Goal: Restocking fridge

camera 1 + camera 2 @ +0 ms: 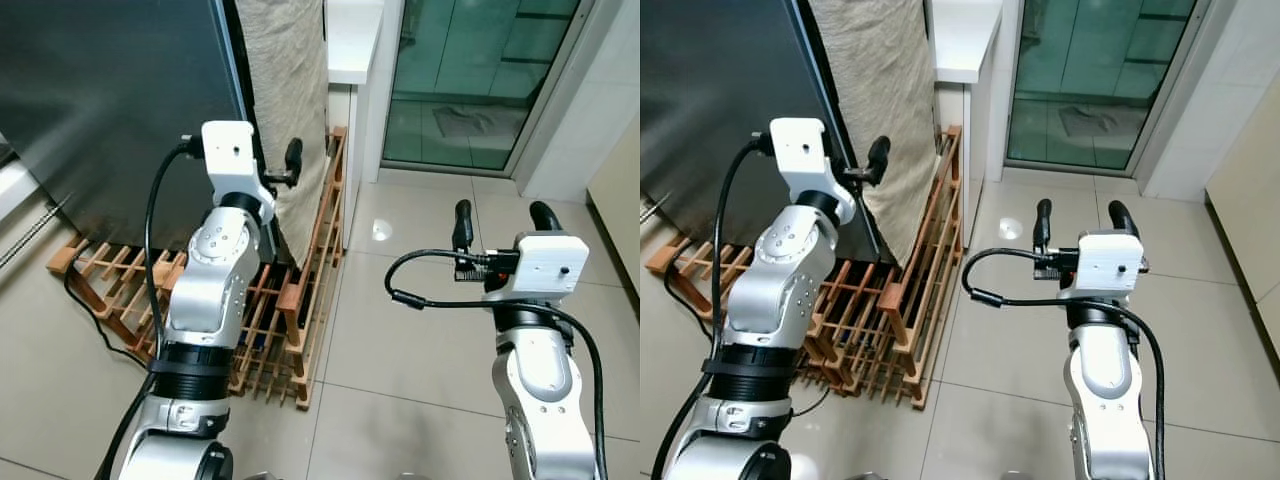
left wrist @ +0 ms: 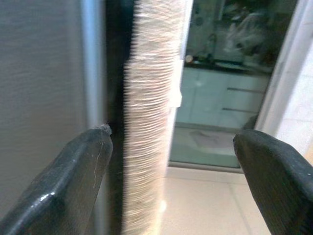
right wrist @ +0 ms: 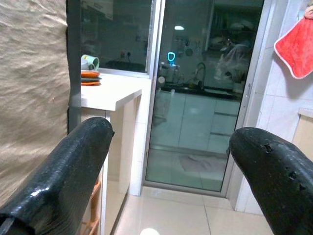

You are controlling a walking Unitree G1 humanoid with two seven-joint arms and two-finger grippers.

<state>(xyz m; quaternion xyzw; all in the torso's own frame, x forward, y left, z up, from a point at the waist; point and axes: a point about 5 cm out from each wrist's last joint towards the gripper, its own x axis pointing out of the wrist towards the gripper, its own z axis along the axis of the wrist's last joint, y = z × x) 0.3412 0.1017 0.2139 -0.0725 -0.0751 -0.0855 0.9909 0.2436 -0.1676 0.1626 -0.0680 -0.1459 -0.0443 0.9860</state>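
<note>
The fridge (image 1: 110,110) stands at the upper left with a dark grey front. A beige cloth (image 1: 290,90) hangs over its right side. My left gripper (image 1: 275,170) is raised at the front's right edge and is open. In the left wrist view its fingers (image 2: 73,186) straddle the silver edge strip (image 2: 93,63) and the cloth (image 2: 151,122); whether they touch the fridge I cannot tell. My right gripper (image 1: 503,220) is held up over the tiled floor to the right of the fridge, open and holding nothing.
A low wooden slatted rack (image 1: 290,320) lies on the floor under and beside the fridge. A white counter (image 1: 352,40) stands behind the cloth, with cups and bowls (image 3: 89,68) on it. A glass sliding door (image 1: 470,80) is at the back. A red towel (image 3: 296,41) hangs at right.
</note>
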